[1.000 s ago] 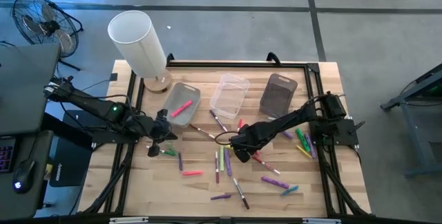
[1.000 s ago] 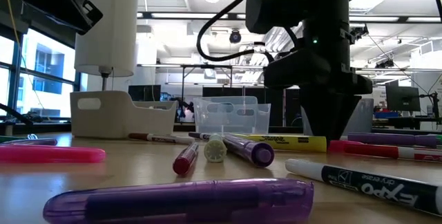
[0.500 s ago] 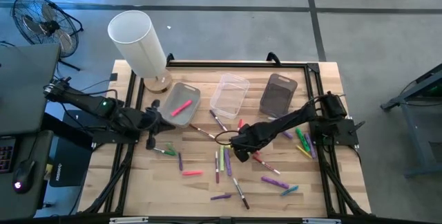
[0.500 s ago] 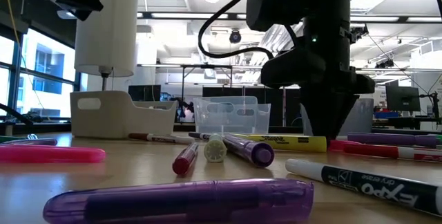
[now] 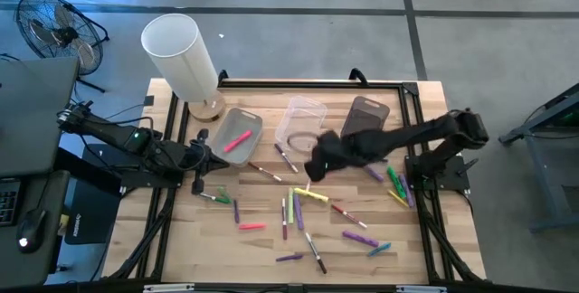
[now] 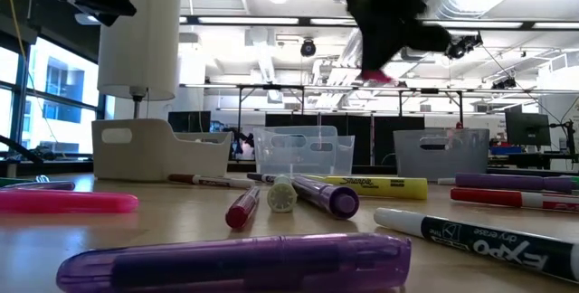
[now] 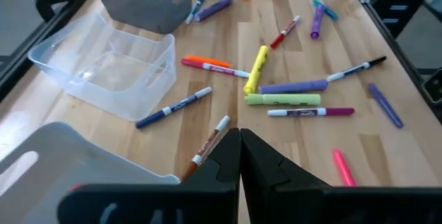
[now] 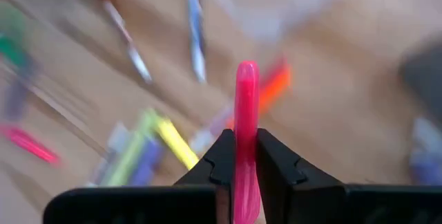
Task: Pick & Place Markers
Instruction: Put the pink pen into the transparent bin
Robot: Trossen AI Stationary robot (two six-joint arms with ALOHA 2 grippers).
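Observation:
My right gripper (image 5: 317, 165) (image 8: 238, 137) is up off the table near the clear bin (image 5: 301, 123), shut on a pink marker (image 8: 246, 92) (image 6: 375, 78). My left gripper (image 5: 204, 159) (image 7: 239, 137) waits shut and empty beside the pale grey bin (image 5: 237, 135), where another pink marker (image 5: 237, 139) lies. Many markers lie flat on the wood: a yellow one (image 5: 312, 195), purple ones (image 5: 355, 236), and green and yellow ones (image 5: 395, 184) near the right edge. My right gripper pinches the pink marker between its two fingers (image 8: 222, 156), which lie along its length. The marker's free end (image 8: 246, 68) sticks out past the fingertips. The marker is lifted clear of the table.
A dark grey bin (image 5: 365, 123) stands right of the clear bin. A white cylindrical lamp (image 5: 181, 58) stands at the far left corner. A black frame rail (image 5: 289, 83) runs round the table. The low view shows a purple marker (image 6: 235, 261) and a dry-erase marker (image 6: 470, 234) at the near edge.
My right gripper has risen from among the markers in the table's middle and moved toward the far edge, to beside the clear bin, carrying the pink marker clear of the wood. My left gripper rose a little, then kept still.

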